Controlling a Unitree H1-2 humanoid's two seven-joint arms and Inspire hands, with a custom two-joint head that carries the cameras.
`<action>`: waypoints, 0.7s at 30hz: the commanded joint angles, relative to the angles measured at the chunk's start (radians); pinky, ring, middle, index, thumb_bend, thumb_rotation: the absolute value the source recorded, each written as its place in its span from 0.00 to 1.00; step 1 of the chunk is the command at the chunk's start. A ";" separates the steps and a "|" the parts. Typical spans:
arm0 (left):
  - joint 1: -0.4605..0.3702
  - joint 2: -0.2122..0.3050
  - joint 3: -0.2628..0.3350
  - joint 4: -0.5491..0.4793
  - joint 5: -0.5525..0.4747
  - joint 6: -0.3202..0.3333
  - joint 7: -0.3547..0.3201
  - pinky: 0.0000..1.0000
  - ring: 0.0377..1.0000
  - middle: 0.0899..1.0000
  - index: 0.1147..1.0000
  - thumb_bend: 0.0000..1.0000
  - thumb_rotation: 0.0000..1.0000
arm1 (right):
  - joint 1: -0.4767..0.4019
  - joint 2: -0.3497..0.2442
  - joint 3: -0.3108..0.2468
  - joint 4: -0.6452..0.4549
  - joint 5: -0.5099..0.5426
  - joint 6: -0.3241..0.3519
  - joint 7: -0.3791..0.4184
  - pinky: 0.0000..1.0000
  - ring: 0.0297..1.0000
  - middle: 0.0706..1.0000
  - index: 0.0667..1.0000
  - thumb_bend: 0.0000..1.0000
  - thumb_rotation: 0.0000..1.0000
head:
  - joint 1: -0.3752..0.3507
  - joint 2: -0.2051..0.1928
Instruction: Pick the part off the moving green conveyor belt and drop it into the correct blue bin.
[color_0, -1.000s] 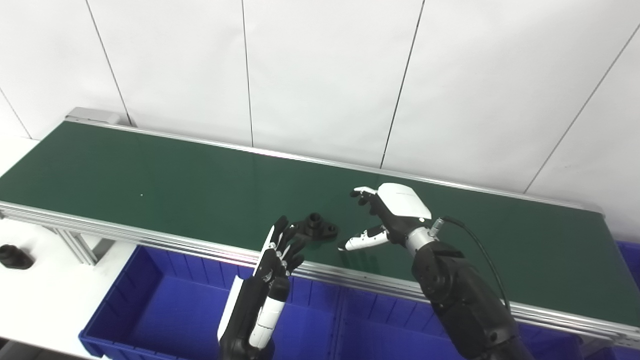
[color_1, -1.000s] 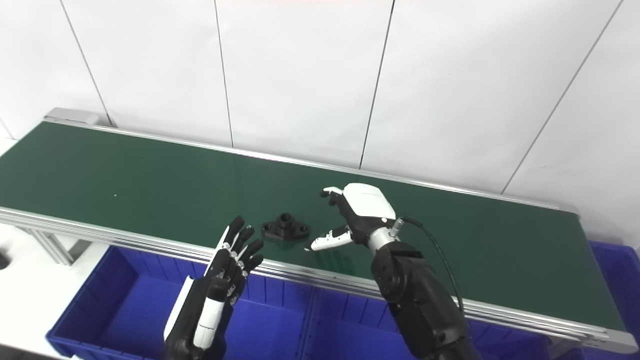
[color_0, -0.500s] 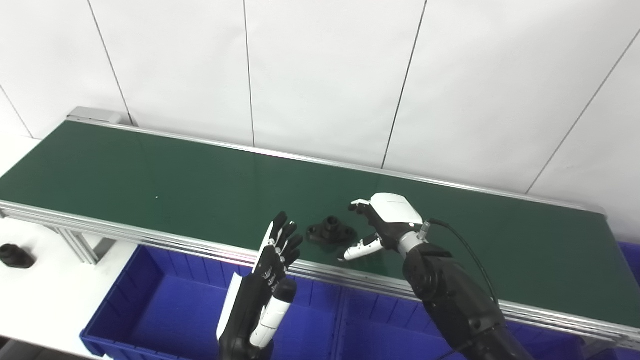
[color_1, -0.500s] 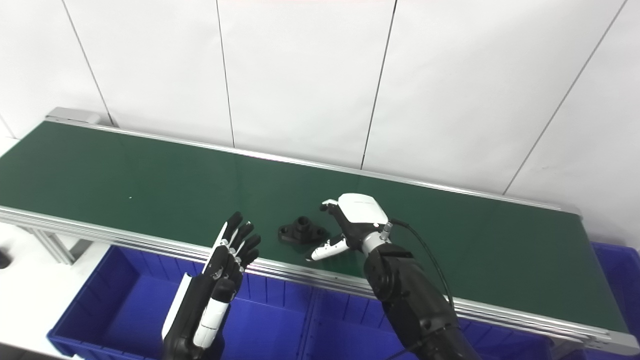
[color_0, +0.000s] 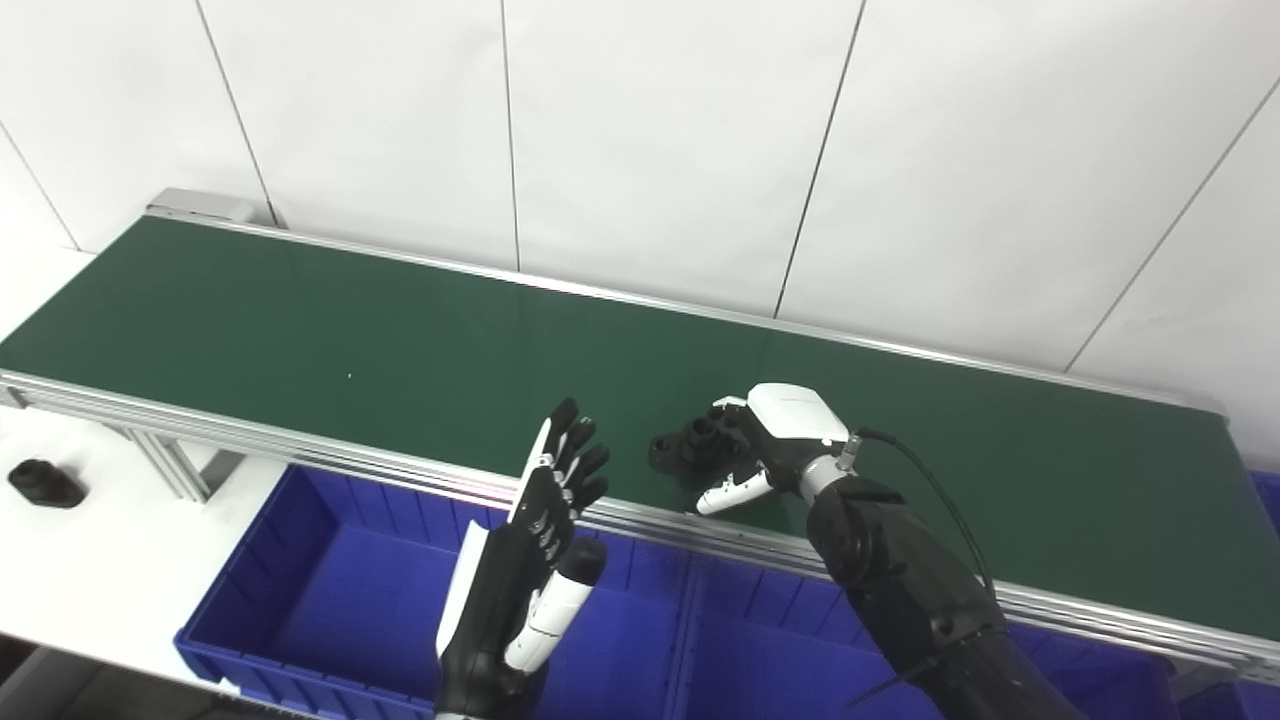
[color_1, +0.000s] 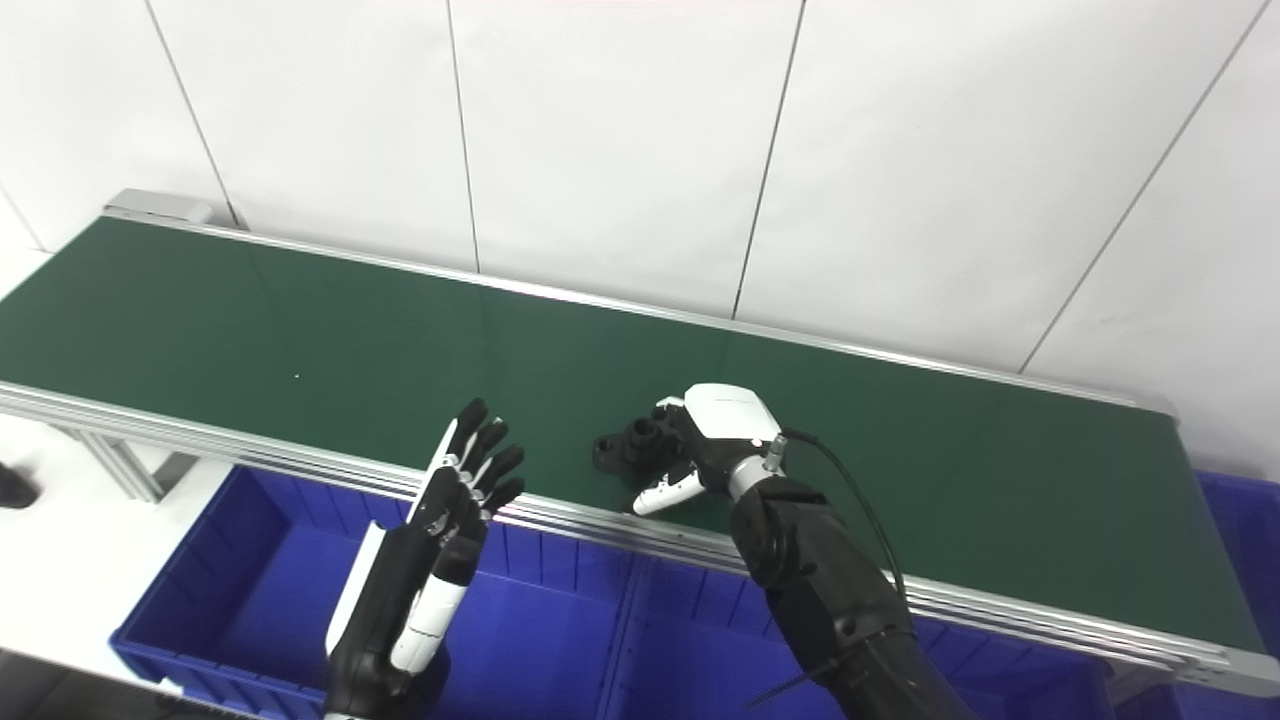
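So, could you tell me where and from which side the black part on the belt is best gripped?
Probably by the raised round boss in the middle of the black part, pinched from above and from its right. It lies flat on the green belt, so its thin side lugs offer little to hold, and the right hand is already at that side, fingers apart. The left hand hovers open over a blue bin.

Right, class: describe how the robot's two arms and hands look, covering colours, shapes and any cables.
Both arms are black with bulky, rounded casings. The left robot hand has slim black fingers with white trim, a white thumb segment and a white panel along the wrist. The right robot hand has a smooth white shell on its back, black fingers, a white-tipped thumb, a silver wrist collar and a thin black cable looping to the forearm.
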 joint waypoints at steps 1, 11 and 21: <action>0.027 -0.145 -0.153 -0.028 0.001 -0.009 0.016 0.90 0.92 0.97 1.00 0.71 0.86 | -0.059 0.021 0.001 -0.012 0.012 -0.071 -0.020 0.49 0.63 0.75 0.79 0.82 0.44 | 0.000 -0.001; 0.031 -0.160 -0.180 -0.046 -0.002 0.021 0.020 0.92 0.92 0.97 1.00 0.73 0.83 | -0.032 0.035 0.006 0.042 0.018 -0.165 -0.141 0.38 0.43 0.49 0.54 0.55 0.18 | 0.011 0.004; 0.031 -0.162 -0.189 -0.056 -0.003 0.043 0.020 0.91 0.91 0.97 1.00 0.73 0.83 | -0.017 0.049 0.028 0.037 -0.044 -0.066 -0.220 0.26 0.31 0.38 0.46 0.50 0.14 | 0.013 0.007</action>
